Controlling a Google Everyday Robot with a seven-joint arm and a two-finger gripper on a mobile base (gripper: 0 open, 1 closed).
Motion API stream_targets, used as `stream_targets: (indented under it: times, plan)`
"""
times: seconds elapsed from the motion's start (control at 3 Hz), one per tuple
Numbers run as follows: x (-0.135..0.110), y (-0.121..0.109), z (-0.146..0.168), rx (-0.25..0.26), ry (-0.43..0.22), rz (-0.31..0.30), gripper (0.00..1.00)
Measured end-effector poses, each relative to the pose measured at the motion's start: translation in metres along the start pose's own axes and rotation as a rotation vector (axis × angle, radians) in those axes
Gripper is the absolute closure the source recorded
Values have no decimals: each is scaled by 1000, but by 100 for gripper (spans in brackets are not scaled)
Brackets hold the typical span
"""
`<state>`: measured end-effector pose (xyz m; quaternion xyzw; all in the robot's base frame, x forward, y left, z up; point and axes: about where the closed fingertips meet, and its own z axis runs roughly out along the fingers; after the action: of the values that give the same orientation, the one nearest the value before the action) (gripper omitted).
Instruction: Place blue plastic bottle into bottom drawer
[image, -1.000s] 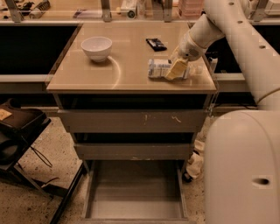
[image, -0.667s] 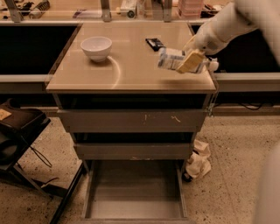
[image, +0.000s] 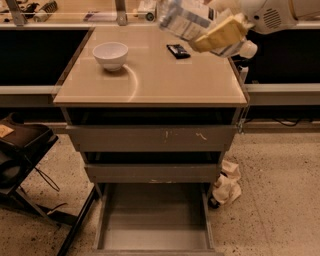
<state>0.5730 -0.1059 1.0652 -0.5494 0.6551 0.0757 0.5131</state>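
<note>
So the grab part looks done: the gripper is clamped around the bottle, holding it up in the air above the back right corner of the table. The bottle is tilted and clear of the tabletop, nowhere near the drawer yet.

What's left, as far as one can judge, is basically the whole delivery. The arm has to carry it out past the front edge of the table, bring it way down, and let go over the bottom drawer. That drawer is already pulled out at the foot of the table, so no opening step seems needed.

Containers:
- The bottom drawer is wide open, with a plain grey floor and nothing in it.
- The two drawers above it, right under the tabletop, are pushed in, so there's no telling what's inside.
- The white bowl sits on the left side of the table and looks empty.

There's also a small black packet lying on the table toward the back, just under the held bottle.
</note>
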Motion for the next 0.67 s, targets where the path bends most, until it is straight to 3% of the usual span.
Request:
stream_targets:
  times: [0.33, 0.67]
  plan:
    - [-37, 25, -10, 28, -70, -4, 100]
    - [-31, 35, -3, 24, -25, -58, 100]
